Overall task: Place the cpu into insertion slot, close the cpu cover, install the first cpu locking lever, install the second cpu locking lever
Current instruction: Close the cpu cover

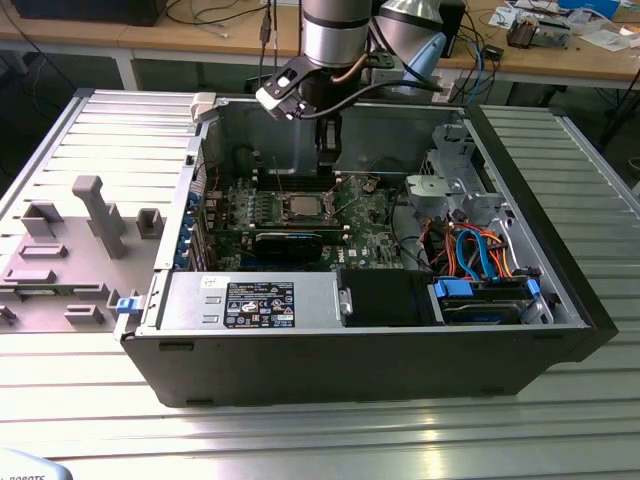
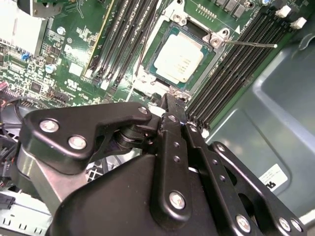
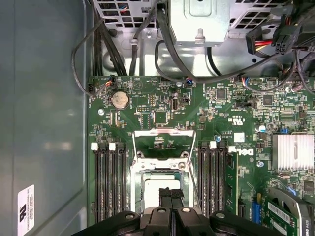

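Observation:
The cpu (image 2: 179,58), a silver-topped square chip, lies in the insertion slot (image 3: 139,173) in the middle of the green board (image 3: 236,105); it also shows in the exterior view (image 1: 304,208). The cpu cover (image 3: 165,133), a thin metal frame with a window, is swung open and lies back beyond the slot. A thin locking lever (image 2: 248,44) sticks out over the memory slots, unlatched. My gripper (image 3: 171,192) hangs just above the near edge of the cpu, fingers together and empty; it is seen over the board (image 1: 328,160) and in the second wrist view (image 2: 170,101).
Black memory slots (image 3: 108,179) flank the socket on both sides. A long black card (image 1: 288,243) and a heat sink (image 3: 293,152) sit close by. The drive cage (image 1: 450,190), loose cables (image 1: 480,250) and the case walls (image 1: 205,160) hem in the board.

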`<action>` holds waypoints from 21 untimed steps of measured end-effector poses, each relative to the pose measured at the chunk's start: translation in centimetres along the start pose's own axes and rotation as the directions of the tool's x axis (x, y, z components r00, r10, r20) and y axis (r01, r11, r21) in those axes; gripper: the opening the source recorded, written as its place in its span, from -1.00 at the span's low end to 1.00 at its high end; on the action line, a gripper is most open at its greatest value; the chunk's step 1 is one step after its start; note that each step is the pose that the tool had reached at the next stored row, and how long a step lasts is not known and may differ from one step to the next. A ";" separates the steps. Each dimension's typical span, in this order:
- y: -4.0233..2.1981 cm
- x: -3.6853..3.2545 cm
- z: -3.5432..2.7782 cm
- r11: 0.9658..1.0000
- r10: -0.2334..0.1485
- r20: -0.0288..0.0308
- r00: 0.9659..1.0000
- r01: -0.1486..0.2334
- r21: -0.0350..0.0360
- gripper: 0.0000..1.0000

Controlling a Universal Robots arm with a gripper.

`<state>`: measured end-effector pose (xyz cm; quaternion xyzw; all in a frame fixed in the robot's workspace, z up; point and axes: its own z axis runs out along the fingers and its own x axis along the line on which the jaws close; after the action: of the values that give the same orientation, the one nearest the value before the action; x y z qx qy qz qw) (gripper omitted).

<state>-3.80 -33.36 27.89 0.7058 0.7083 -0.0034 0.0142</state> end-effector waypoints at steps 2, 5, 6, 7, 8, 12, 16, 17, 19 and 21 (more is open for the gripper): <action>0.00 -0.01 -0.32 1.000 0.000 0.001 1.000 0.000 0.000 -0.79; 0.00 -0.02 -0.62 1.000 0.000 0.001 1.000 0.000 0.000 -0.79; 0.00 -0.01 -0.62 1.000 0.000 0.001 1.000 0.000 0.000 -0.79; 0.00 -0.02 -0.62 1.000 0.000 0.001 1.000 0.000 0.000 -0.79; 0.00 -0.01 -0.63 1.000 0.000 0.001 1.000 0.000 0.000 -0.79; 0.00 -0.02 -0.63 1.000 0.001 0.001 1.000 -0.001 0.000 -0.79; 0.05 -0.02 -0.63 1.000 0.001 0.002 1.000 -0.001 0.000 -0.79; 0.06 -0.02 -0.63 1.000 0.001 0.002 1.000 -0.001 0.000 -0.79; 0.09 -0.02 -0.63 1.000 0.001 0.002 1.000 -0.001 0.000 -0.79; 0.11 -0.02 -0.63 1.000 0.001 0.002 1.000 -0.001 0.000 -0.79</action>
<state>-3.70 -33.37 28.52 0.7061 0.7080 -0.0040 0.0148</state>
